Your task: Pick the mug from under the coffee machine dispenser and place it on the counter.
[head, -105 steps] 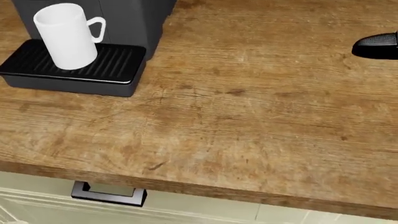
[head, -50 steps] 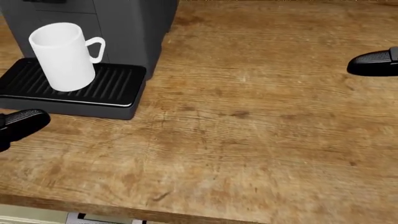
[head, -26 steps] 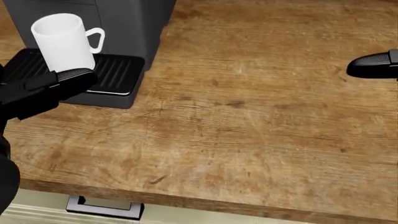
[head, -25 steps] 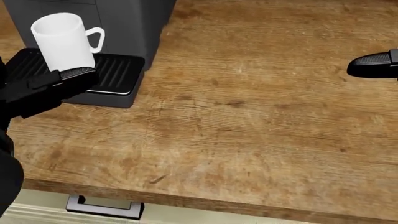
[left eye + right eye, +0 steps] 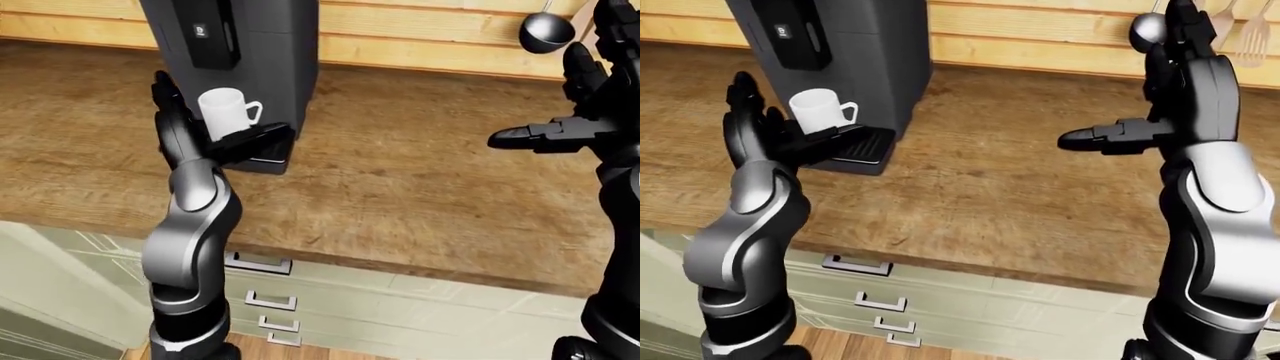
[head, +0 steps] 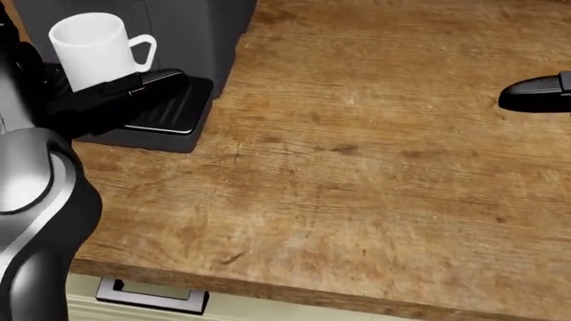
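Both arms are built of smooth, glossy rounded shells in silver-grey, joined by black segments. The left arm (image 5: pixel 190 225) has a bulbous grey elbow shell, a ball-like joint above it, and a black ribbed cylinder below. The left hand (image 5: pixel 770 135) is matte black, with long, blocky fingers and ridged pads. The right arm (image 5: pixel 1220 195) shows the same grey casings with dark seams between them. The right hand (image 5: pixel 1120 135) is black too, its fingers (image 6: pixel 535 93) rounded at the tips and finely textured.
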Robot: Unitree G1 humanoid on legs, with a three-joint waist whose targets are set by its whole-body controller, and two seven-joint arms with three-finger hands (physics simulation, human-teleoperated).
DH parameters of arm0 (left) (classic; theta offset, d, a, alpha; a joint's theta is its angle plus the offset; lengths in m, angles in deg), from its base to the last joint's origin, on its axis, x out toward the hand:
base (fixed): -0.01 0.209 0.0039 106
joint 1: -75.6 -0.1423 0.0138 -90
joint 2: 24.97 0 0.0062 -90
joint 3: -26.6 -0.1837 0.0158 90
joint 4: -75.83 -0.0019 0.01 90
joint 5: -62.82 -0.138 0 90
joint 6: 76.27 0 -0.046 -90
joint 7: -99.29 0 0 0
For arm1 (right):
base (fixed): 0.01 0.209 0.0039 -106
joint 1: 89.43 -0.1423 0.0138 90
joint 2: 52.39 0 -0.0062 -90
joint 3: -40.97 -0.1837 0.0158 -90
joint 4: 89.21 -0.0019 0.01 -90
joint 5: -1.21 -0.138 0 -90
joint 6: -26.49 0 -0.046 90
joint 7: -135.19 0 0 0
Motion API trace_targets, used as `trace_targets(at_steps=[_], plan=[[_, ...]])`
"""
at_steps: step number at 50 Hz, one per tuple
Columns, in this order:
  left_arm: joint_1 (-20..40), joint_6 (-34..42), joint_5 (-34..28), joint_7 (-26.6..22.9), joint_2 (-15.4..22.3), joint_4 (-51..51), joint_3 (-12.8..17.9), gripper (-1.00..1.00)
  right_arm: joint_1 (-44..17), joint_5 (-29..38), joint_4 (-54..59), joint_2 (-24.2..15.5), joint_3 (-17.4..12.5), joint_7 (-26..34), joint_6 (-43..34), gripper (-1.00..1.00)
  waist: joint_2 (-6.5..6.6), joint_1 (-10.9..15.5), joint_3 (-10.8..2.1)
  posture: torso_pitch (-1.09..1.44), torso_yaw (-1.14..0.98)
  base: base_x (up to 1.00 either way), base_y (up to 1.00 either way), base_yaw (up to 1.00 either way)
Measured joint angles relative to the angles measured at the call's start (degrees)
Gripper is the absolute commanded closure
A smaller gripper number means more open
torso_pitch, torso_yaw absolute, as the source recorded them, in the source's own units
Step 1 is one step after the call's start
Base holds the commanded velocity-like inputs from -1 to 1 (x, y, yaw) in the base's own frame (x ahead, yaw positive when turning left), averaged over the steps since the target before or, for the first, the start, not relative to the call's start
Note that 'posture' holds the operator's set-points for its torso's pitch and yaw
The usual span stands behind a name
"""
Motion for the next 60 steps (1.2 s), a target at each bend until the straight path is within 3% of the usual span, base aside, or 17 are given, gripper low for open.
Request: trace_targets(at_steps=[18,36,50,52,54,56,60], plan=[[2.3,-6.7,-3.3,0.1,-1.8,-9.8,-1.1,-1.00,0.1,-1.1,-0.5,-0.5,-0.5,-0.4,-0.1,-1.00,-0.35,0.2,-0.13,0.00,0.00,0.00,0.00,0.00],[5.0,-12.0,-3.3,2.3,-0.1,-18.9,0.3,-1.00,-0.2,-2.0,-0.9,-1.0,-0.8,-0.8,-0.8,-1.00,-0.41,0.3,-0.12,0.00,0.00,0.00,0.00,0.00],[8.1,-21.0,-3.8,2.3,-0.8,-32.9,-0.4,-1.00,0.0,-2.4,-1.0,-0.9,-0.8,-1.2,-0.7,-1.00,-0.59,0.5,-0.27,0.00,0.00,0.00,0.00,0.00],[9.0,-22.4,-3.8,2.5,-0.7,-35.3,-0.3,-0.50,0.0,-2.5,-1.0,-0.9,-0.7,-1.2,-0.7,-1.00,-0.60,0.5,-0.26,0.00,0.00,0.00,0.00,0.00],[10.0,-23.9,-3.9,2.8,-0.4,-37.8,-0.1,-0.22,0.0,-2.6,-1.1,-0.9,-0.8,-1.2,-0.7,-1.00,-0.63,0.5,-0.26,0.00,0.00,0.00,0.00,0.00],[11.4,-25.4,-4.0,3.1,0.2,-40.9,0.2,0.22,-0.2,-2.7,-1.2,-1.1,-0.9,-1.3,-0.9,-1.00,-0.63,0.6,-0.20,0.00,0.00,0.00,0.00,0.00],[12.9,-28.2,-4.3,3.3,0.7,-45.0,0.4,0.89,-0.6,-3.1,-1.3,-1.4,-1.2,-1.4,-1.1,-1.00,-0.70,0.6,-0.26,0.00,0.00,0.00,0.00,0.00]])
